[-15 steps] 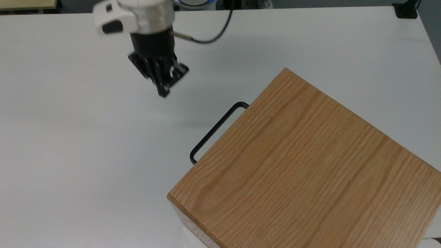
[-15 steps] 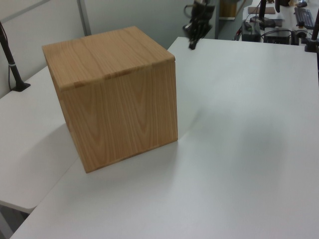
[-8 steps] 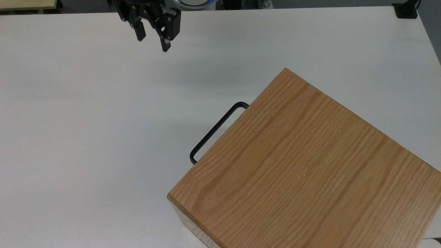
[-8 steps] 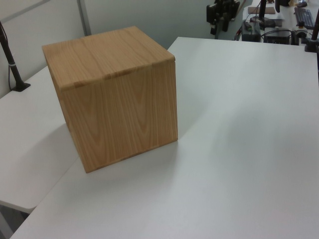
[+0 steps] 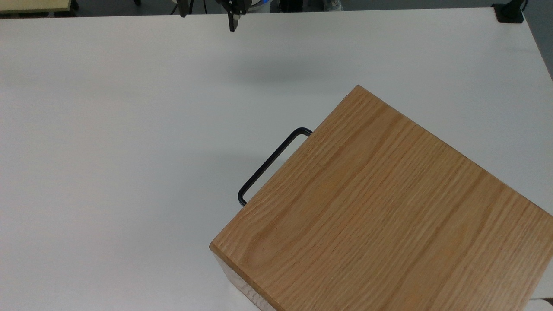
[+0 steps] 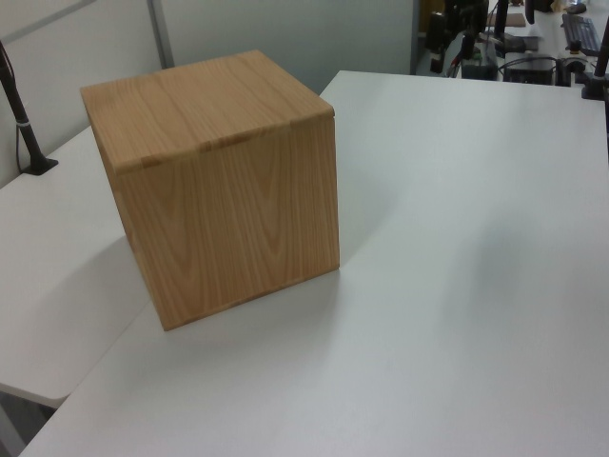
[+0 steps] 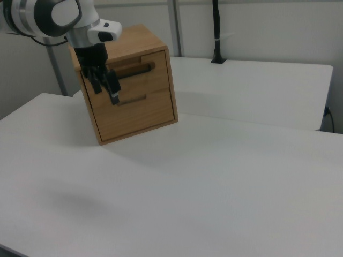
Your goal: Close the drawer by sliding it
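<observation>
**Drawer shut, gripper pulled back to far edge**

Top view: the black two-finger gripper (image 5: 210, 13) is seen at the far table edge, well apart from the oak-grain box cabinet (image 5: 389, 207). A second ago it hung lower and nearer over the white table (image 5: 108, 151); half a second ago it had already risen toward the far edge. The fingers stand apart with nothing between them. The thin black U-shaped bar handle (image 5: 270, 163) is seen just beside the cabinet's front edge, at the same spot in all three moments, so no tray sticks out. The task is judged done or nearly so, the arm being in retreat.

Left view: the cabinet (image 6: 219, 181) is shown from its plain sides. The gripper (image 6: 455, 38) is seen far off at the back, beyond the table; earlier it was further toward the left view's left. Desk clutter (image 6: 533, 57) lies behind.

Right view: the gripper (image 7: 104, 80) hangs in front of the cabinet face, empty, jaws parted. The light-wood drawer (image 7: 142, 69) looks flush with the front. A black pole (image 7: 216, 32) stands far behind. Nothing is seen in the way.
</observation>
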